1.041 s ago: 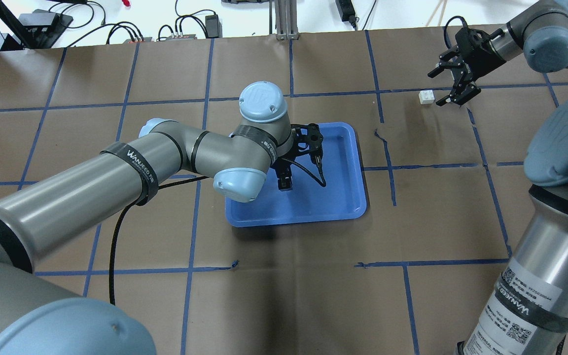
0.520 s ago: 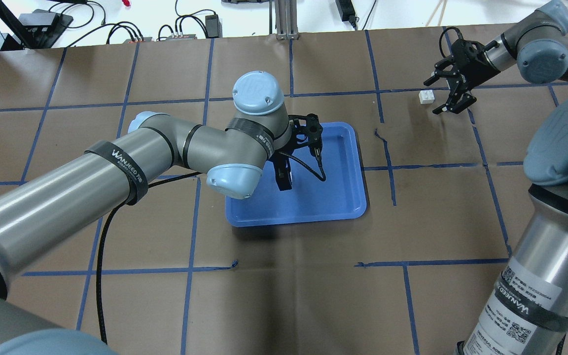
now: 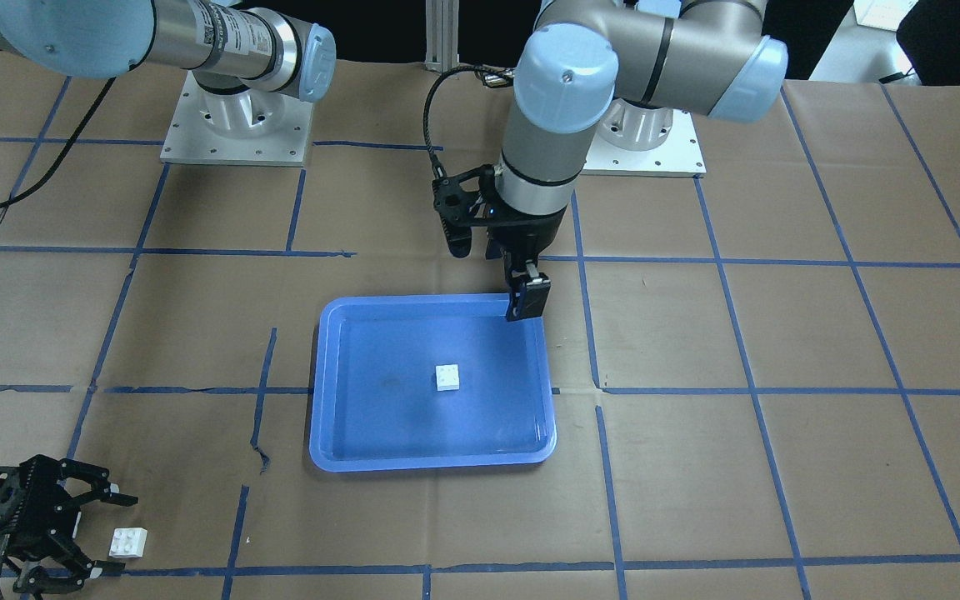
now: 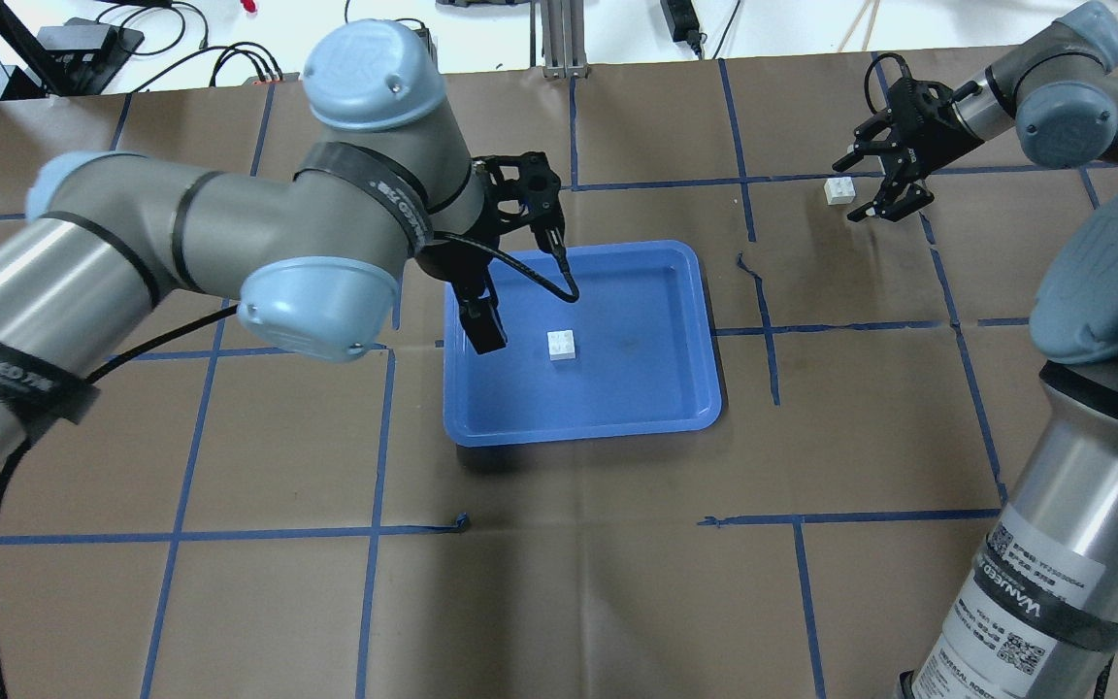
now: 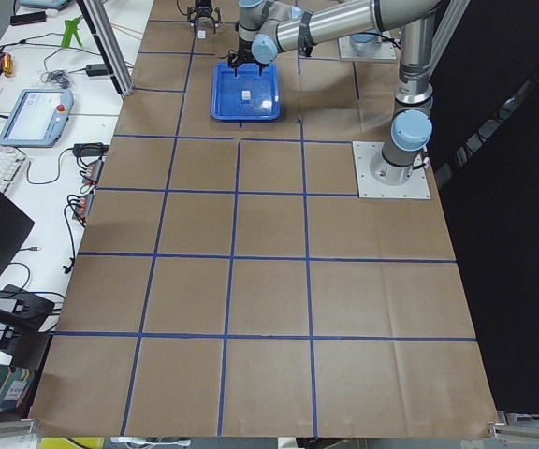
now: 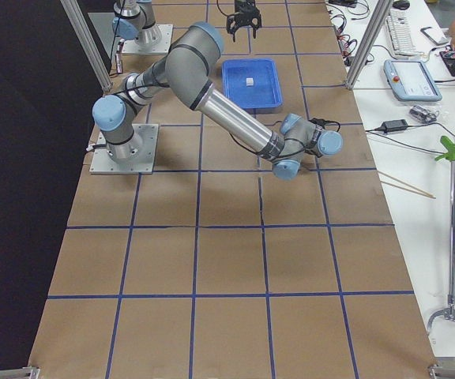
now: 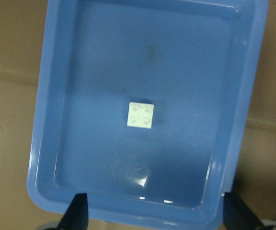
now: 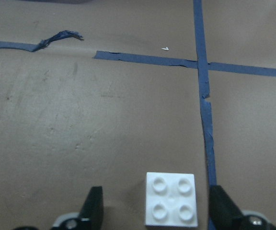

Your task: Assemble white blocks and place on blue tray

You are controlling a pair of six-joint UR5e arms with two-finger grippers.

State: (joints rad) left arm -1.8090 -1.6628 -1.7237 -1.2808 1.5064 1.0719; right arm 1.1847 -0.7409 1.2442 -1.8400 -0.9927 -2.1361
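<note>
One white block (image 4: 561,345) lies studs up on the floor of the blue tray (image 4: 646,379), also in the front view (image 3: 447,377) and the left wrist view (image 7: 140,115). My left gripper (image 4: 479,325) is open and empty, raised over the tray's left rim. The second white block (image 4: 839,190) sits on the brown table at the far right. My right gripper (image 4: 865,186) is open, low beside it. In the right wrist view the block (image 8: 170,199) lies between the two fingertips (image 8: 94,206), apart from both.
The tray (image 3: 380,433) sits mid-table on brown paper with a blue tape grid. Cables and power boxes (image 4: 365,58) lie beyond the far edge. The left arm's elbow (image 4: 321,306) hangs left of the tray. The right arm's base column (image 4: 1054,544) stands at the near right.
My left arm has pulled back to the left and risen, uncovering the white block on the tray. My right gripper has dipped slightly beside the second block.
</note>
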